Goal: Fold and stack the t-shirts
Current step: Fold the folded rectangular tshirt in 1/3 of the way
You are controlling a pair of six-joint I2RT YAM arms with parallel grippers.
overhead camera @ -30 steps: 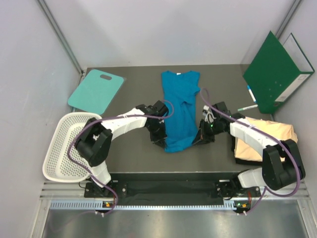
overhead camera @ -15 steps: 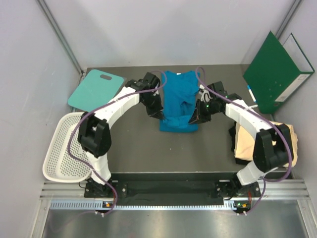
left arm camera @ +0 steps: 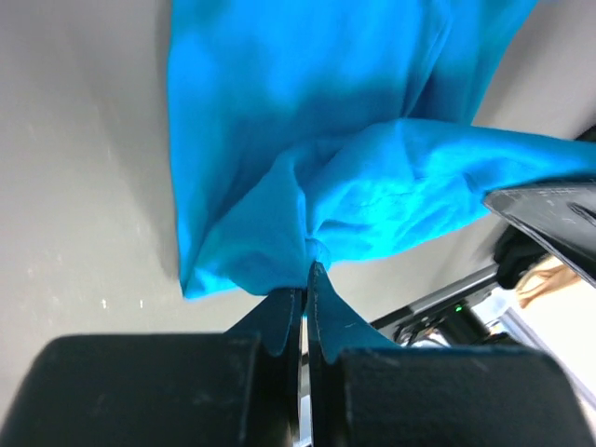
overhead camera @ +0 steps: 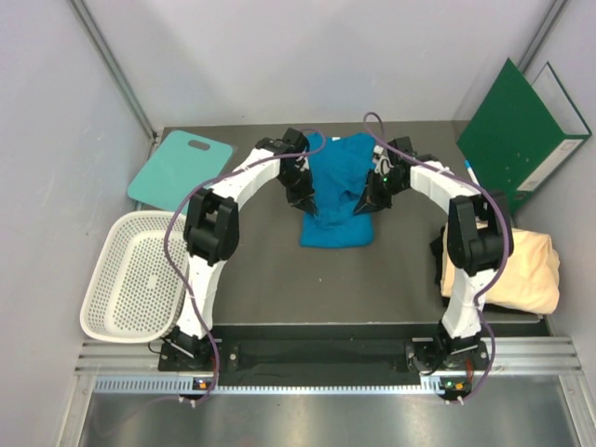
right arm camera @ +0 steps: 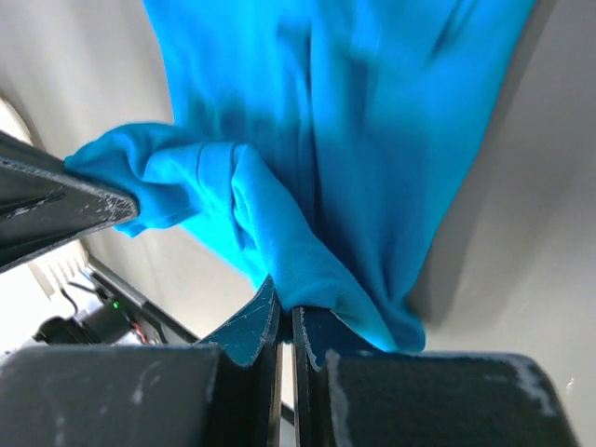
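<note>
Blue soft cloth t-shirt [overhead camera: 337,207] lies half folded in the middle of the dark grey table [overhead camera: 261,279]. The left gripper [overhead camera: 304,194] and right gripper [overhead camera: 369,199] each pinch a bit of it tight. If one thin pinch slips, the fold could drop crooked.

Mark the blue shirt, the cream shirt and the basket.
blue shirt [overhead camera: 335,226], top view, folded lower part.
cream shirt [overhead camera: 526,270], top view, middle of the bundle.
basket [overhead camera: 135,279], top view, bare mesh floor.
</note>
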